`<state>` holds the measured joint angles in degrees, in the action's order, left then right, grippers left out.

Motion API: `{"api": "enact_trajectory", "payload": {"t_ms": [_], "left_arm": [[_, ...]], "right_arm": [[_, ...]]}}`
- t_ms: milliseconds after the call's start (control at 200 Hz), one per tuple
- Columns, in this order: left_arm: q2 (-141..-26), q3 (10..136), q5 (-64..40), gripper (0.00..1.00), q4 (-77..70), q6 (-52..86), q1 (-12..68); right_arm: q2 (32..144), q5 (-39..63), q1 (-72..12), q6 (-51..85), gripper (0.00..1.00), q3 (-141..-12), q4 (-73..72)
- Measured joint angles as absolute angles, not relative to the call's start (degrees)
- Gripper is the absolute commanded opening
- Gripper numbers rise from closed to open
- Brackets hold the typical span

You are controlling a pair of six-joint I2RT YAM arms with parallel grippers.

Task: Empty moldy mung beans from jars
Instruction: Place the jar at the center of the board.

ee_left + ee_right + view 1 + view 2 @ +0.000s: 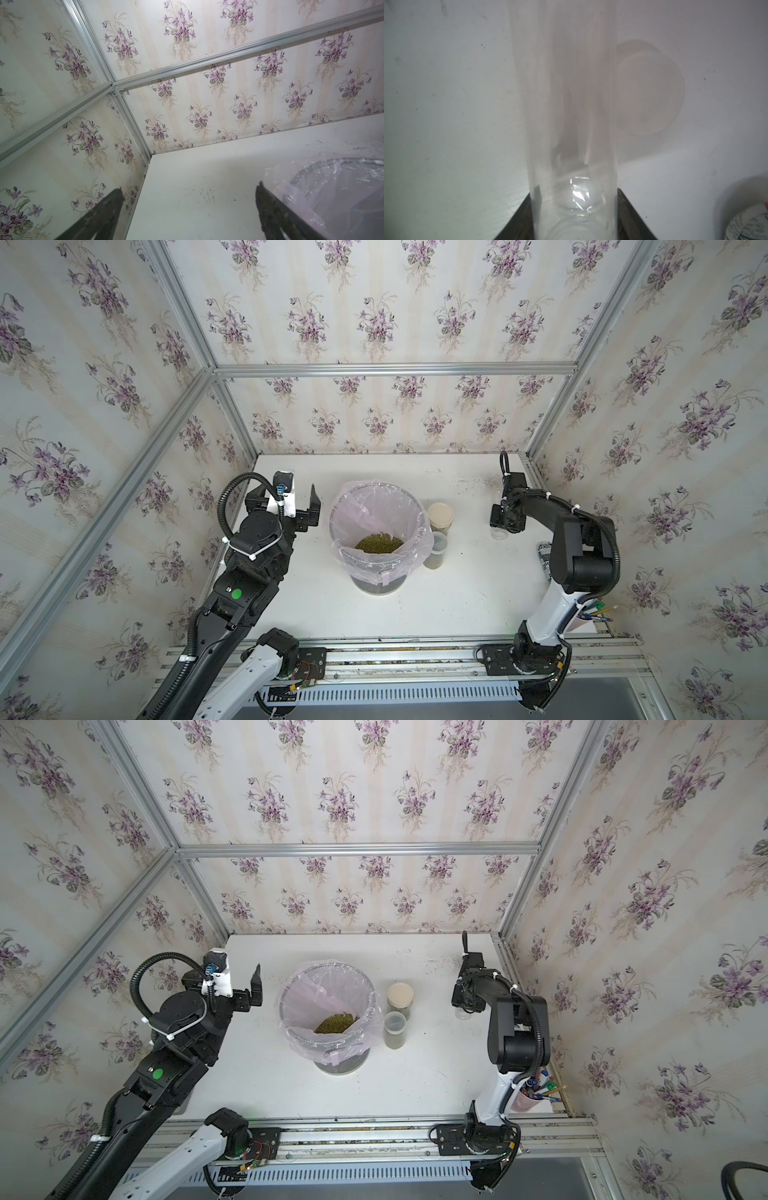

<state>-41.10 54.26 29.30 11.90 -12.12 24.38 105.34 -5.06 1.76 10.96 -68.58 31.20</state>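
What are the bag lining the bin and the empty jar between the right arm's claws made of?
The bag looks like thin plastic film, pinkish and translucent: it crinkles, glints and lets the bin show through. The empty jar is clear and smooth with bright highlights, the table visible through it; glass or hard plastic, I cannot tell which.

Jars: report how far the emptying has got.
Done: mung beans lie heaped in the lined bin, and one clear jar looks empty. In hand: the right pincer grips that jar. To do: the tan-lidded jar and the narrower jar beside the bin still hold beans.
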Motion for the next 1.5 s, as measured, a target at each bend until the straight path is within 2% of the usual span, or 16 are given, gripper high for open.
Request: {"api": "enact_trajectory", "payload": {"t_ms": [495,979,1289,1499], "left_arm": [[-41.1,54.2,29.3,1.0,11.2,-12.1,24.4],[-41.0,54.2,29.3,1.0,11.2,-12.1,24.4],[-41.0,54.2,29.8,1.0,11.2,-11.8,24.3],[-41.2,54.2,30.4,1.0,11.2,-11.4,24.3]], "right_arm": [[103.7,-6.6,1.6,11.6,0.65,-68.6,32.8],[96.8,-10.2,-0.6,13.1,0.65,-72.2,34.9],[89.0,-8.1,-5.0,13.5,0.65,-75.8,35.0],[89.0,-7.2,-6.0,13.3,0.65,-76.0,34.6]]}}
